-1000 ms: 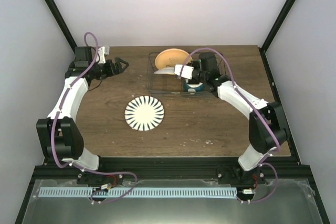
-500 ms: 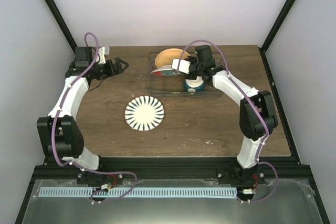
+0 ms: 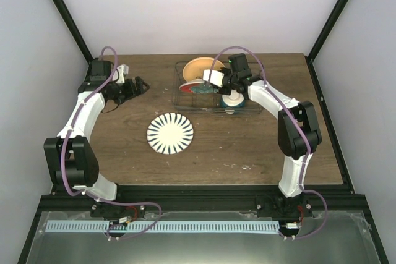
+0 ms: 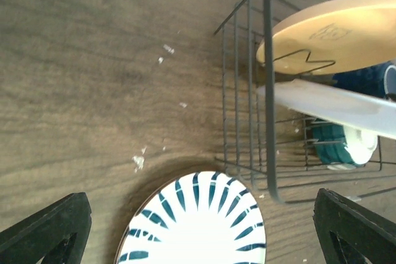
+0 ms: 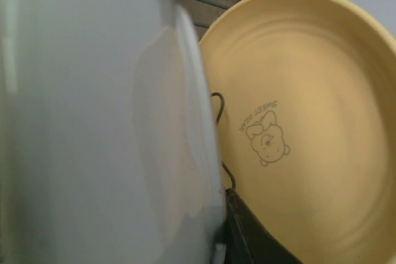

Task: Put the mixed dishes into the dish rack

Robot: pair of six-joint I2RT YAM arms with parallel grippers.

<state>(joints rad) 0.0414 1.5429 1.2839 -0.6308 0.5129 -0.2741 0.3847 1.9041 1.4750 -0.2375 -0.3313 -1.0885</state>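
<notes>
The grey wire dish rack (image 3: 246, 107) stands at the back centre. An orange-yellow plate (image 3: 198, 65) leans upright in its far left slot; it also shows in the right wrist view (image 5: 309, 122). My right gripper (image 3: 215, 82) is shut on the red-and-teal floral plate (image 3: 197, 86), holding it tilted inside the rack just in front of the orange plate. Its white underside (image 5: 93, 122) fills the left half of the right wrist view. A dark blue mug (image 4: 368, 78) and a small white-rimmed bowl (image 4: 359, 143) sit in the rack's right part. My left gripper (image 3: 140, 85) is open and empty, left of the rack.
A white plate with dark blue stripes (image 3: 170, 133) lies flat on the wooden table in front of the rack, and shows in the left wrist view (image 4: 198, 221). Black frame posts stand at the table's back corners.
My right gripper has lowered the floral plate a little in the rack, close to the orange plate. The left gripper has shifted slightly.
</notes>
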